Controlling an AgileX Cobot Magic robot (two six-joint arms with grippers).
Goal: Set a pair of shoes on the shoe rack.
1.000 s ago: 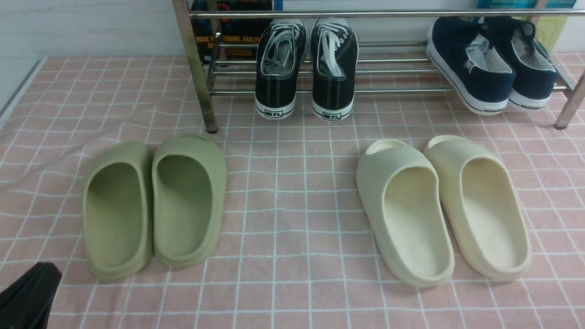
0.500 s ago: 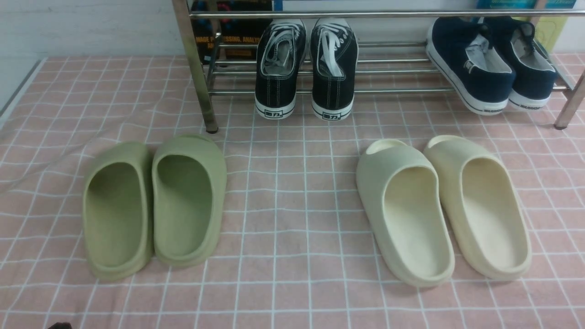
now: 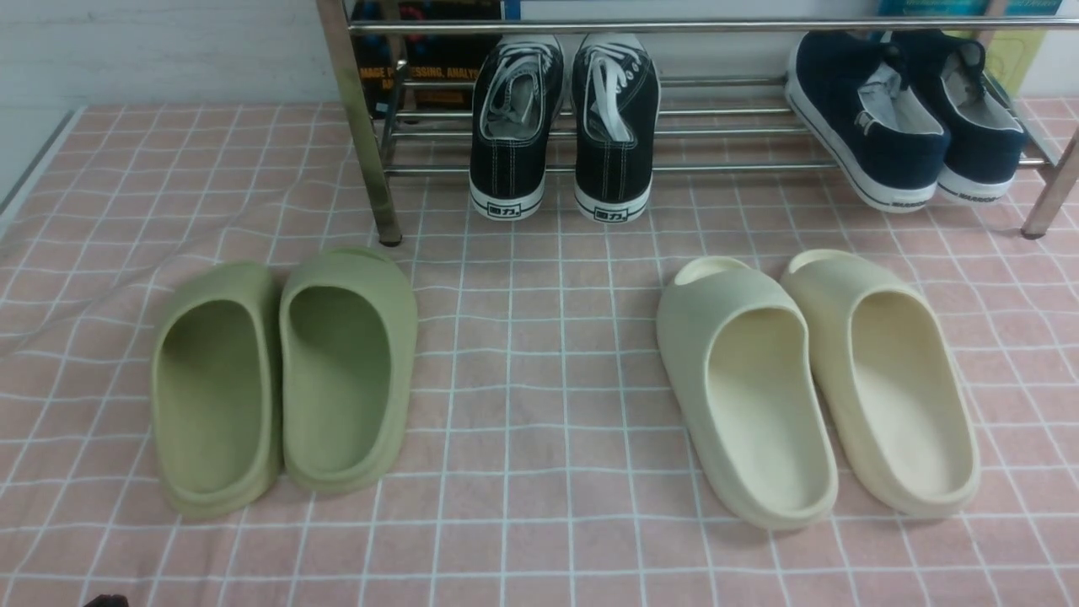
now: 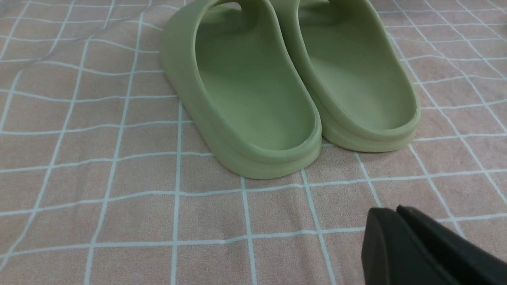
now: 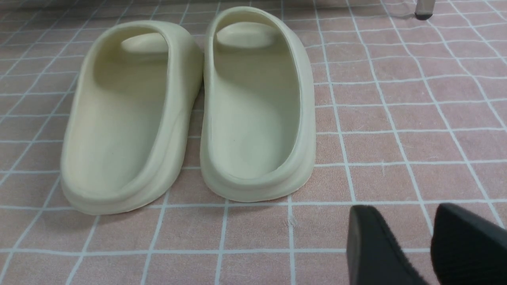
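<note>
The pair of shoes, two black canvas sneakers (image 3: 563,126) with white laces and soles, rests side by side on the lower rails of the chrome shoe rack (image 3: 725,135), heels overhanging toward me. My left gripper (image 4: 390,213) is shut and empty, low over the cloth near the heels of the green slippers (image 4: 285,83); only a dark sliver of it (image 3: 108,601) shows at the bottom edge of the front view. My right gripper (image 5: 400,215) is open with nothing between its fingers, in front of the cream slippers (image 5: 190,107) and off to their right. Neither gripper touches a shoe.
Navy slip-on shoes (image 3: 910,118) sit on the rack's right end. Green slippers (image 3: 287,375) lie front left and cream slippers (image 3: 818,384) front right on the pink checked cloth (image 3: 539,405). Rack legs (image 3: 362,135) stand on the cloth. Books stand behind the rack.
The left arm has drawn back out of the bottom left corner of the front view, leaving only a sliver. The shoes and slippers have not moved.
</note>
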